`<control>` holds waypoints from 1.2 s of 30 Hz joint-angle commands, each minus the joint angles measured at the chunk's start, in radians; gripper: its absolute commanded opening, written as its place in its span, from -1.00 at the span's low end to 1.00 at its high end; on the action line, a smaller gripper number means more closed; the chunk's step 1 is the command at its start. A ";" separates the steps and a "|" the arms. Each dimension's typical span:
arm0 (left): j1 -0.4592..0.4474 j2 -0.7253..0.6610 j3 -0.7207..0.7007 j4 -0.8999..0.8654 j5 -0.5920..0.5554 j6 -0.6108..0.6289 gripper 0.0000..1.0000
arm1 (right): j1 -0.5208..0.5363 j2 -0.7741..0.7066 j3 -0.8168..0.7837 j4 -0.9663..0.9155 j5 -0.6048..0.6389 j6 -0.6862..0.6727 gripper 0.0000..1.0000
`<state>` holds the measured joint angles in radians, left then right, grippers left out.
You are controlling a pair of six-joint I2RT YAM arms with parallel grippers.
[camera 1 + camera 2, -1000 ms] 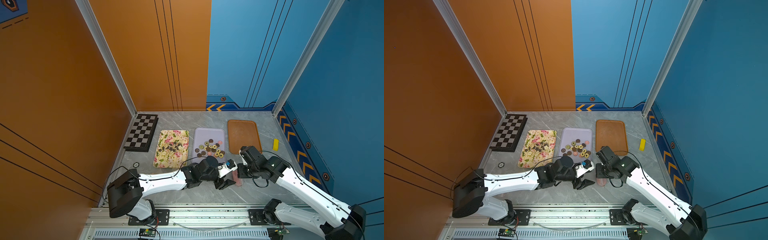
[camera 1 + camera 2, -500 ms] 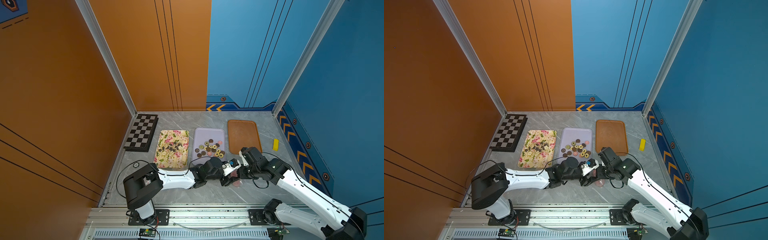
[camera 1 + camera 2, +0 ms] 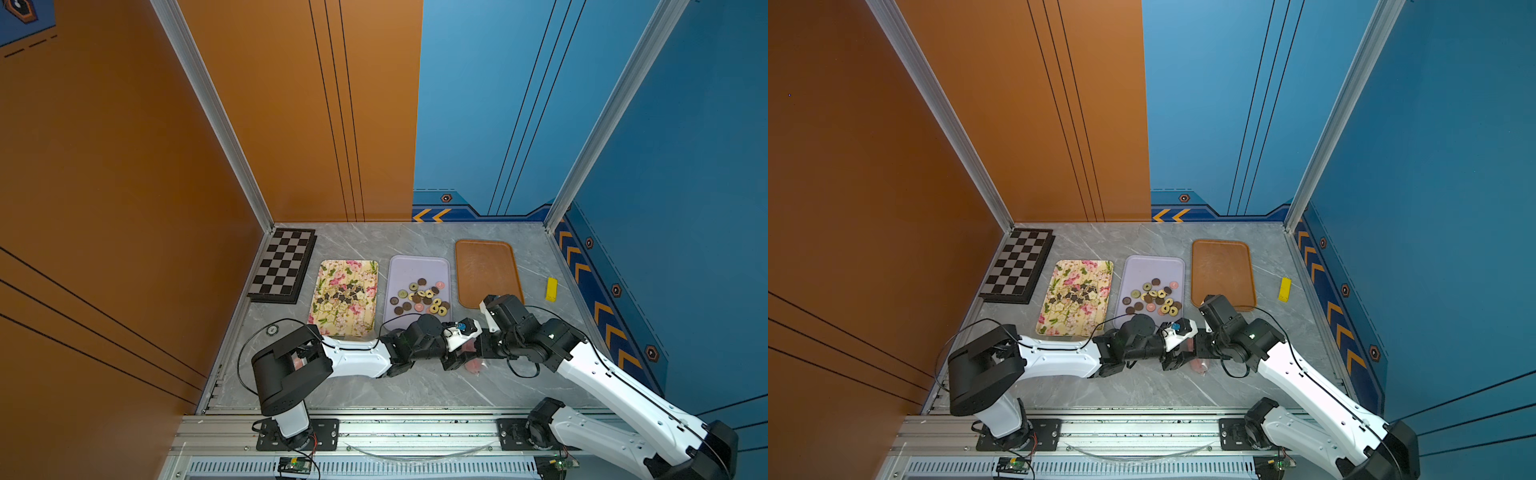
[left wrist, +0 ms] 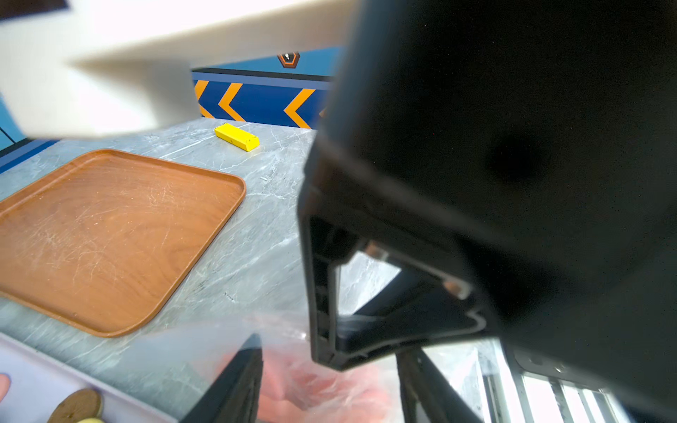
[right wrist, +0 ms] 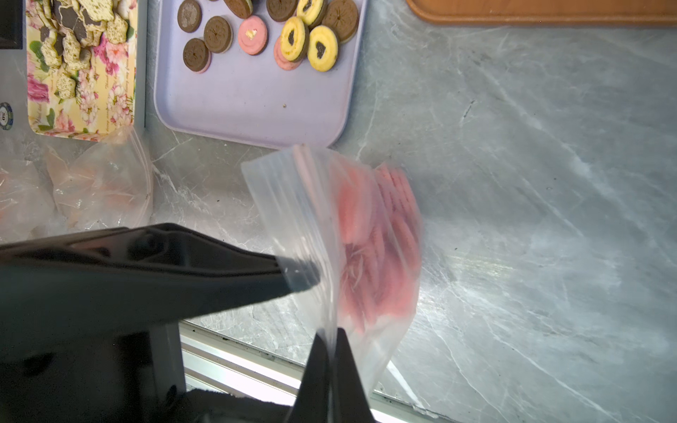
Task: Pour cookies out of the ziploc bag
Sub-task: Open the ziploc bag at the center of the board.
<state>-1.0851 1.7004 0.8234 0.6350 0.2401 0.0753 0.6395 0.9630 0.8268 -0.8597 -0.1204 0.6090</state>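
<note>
We see the right gripper (image 5: pixel 331 340) with its jaws pressed together on the top strip of the ziploc bag (image 5: pixel 366 227). The clear plastic runs straight into the seam between the two black tips, so the bag is clamped there and hangs from them.

In the left wrist view, the left gripper (image 4: pixel 331 362) has its jaws well apart, one on each side of the bag, with the plastic and its pink contents between them. In the right wrist view one of its fingers (image 5: pixel 219 263) reaches the bag's mouth edge, and its tip shows dimly through the plastic. We cannot tell whether it presses on the bag or only lies against it.

The pink cookies (image 5: pixel 381 234) are stacked inside the bag and look blurred. In both top views the bag is near the front edge of the worktop (image 3: pixel 415 395), in front of the gap between the lilac tray (image 3: pixel 419 266) and the brown tray (image 3: pixel 486 270). The two grippers hide most of it, and we cannot tell whether its bottom rests on the worktop.

Brown, pink and yellow-ringed rounds (image 5: pixel 252 34) lie loose on the lilac tray, and star shapes (image 5: pixel 73 33) on the floral tray (image 3: pixel 349 324). A second clear bag (image 5: pixel 102 183) lies crumpled on the worktop beside the floral tray's near corner.
</note>
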 commanded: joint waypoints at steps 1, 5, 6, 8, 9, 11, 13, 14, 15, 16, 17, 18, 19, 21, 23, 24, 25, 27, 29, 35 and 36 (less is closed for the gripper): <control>0.024 0.037 -0.045 -0.103 -0.027 0.019 0.16 | -0.003 -0.043 0.006 0.060 -0.065 -0.011 -1.00; 0.028 0.070 -0.025 -0.103 -0.028 0.042 0.14 | -0.008 -0.044 0.008 0.061 -0.070 -0.014 -1.00; 0.028 0.077 -0.022 -0.103 -0.035 0.044 0.14 | -0.010 -0.046 0.008 0.062 -0.070 -0.016 -1.00; 0.029 0.089 -0.021 -0.102 -0.032 0.044 0.14 | -0.013 -0.053 0.004 0.067 -0.080 -0.015 -1.00; 0.026 0.093 -0.020 -0.095 -0.034 0.043 0.14 | -0.017 -0.058 -0.003 0.078 -0.095 -0.010 -1.00; 0.026 0.094 -0.018 -0.079 -0.035 0.038 0.15 | -0.027 -0.065 -0.017 0.094 -0.118 -0.003 -1.00; 0.024 0.088 -0.008 -0.076 -0.039 0.037 0.18 | -0.033 -0.064 -0.025 0.095 -0.119 -0.003 -1.00; 0.021 0.080 -0.008 -0.073 -0.043 0.037 0.19 | -0.035 -0.065 -0.029 0.097 -0.120 -0.002 -1.00; 0.018 0.071 -0.014 -0.066 -0.048 0.037 0.19 | -0.037 -0.067 -0.039 0.102 -0.119 0.002 -1.00; 0.017 0.060 -0.024 -0.052 -0.051 0.031 0.20 | -0.039 -0.069 -0.048 0.108 -0.118 0.006 -1.00; 0.016 0.048 -0.037 -0.034 -0.055 0.021 0.20 | -0.043 -0.070 -0.057 0.112 -0.116 0.013 -1.00; 0.016 0.036 -0.054 -0.013 -0.057 0.014 0.20 | -0.048 -0.073 -0.067 0.115 -0.121 0.015 -1.00; 0.016 0.025 -0.070 0.011 -0.062 0.002 0.21 | -0.054 -0.073 -0.076 0.123 -0.135 0.017 -1.00; 0.016 0.015 -0.098 0.070 -0.065 -0.017 0.21 | -0.072 -0.083 -0.105 0.161 -0.177 0.031 -1.00; 0.016 0.016 -0.101 0.097 -0.062 -0.033 0.21 | -0.096 -0.097 -0.140 0.216 -0.230 0.050 -1.00; 0.016 0.021 -0.097 0.098 -0.054 -0.036 0.21 | -0.105 -0.103 -0.153 0.240 -0.255 0.056 -1.00; 0.013 0.028 -0.091 0.102 -0.052 -0.037 0.21 | -0.110 -0.112 -0.167 0.266 -0.277 0.063 -1.00; 0.007 0.038 -0.085 0.111 -0.054 -0.037 0.21 | -0.117 -0.122 -0.181 0.295 -0.302 0.075 -1.00; 0.001 0.047 -0.079 0.113 -0.056 -0.036 0.20 | -0.125 -0.125 -0.190 0.302 -0.315 0.079 -1.00; -0.012 0.052 -0.071 0.114 -0.078 -0.029 0.00 | -0.130 -0.130 -0.199 0.314 -0.319 0.089 -1.00; -0.016 0.049 -0.072 0.114 -0.085 -0.028 -0.05 | -0.132 -0.130 -0.199 0.314 -0.317 0.089 -1.00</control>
<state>-1.0851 1.7405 0.7341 0.7261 0.1787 0.0505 0.5156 0.8478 0.6361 -0.5900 -0.4152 0.6811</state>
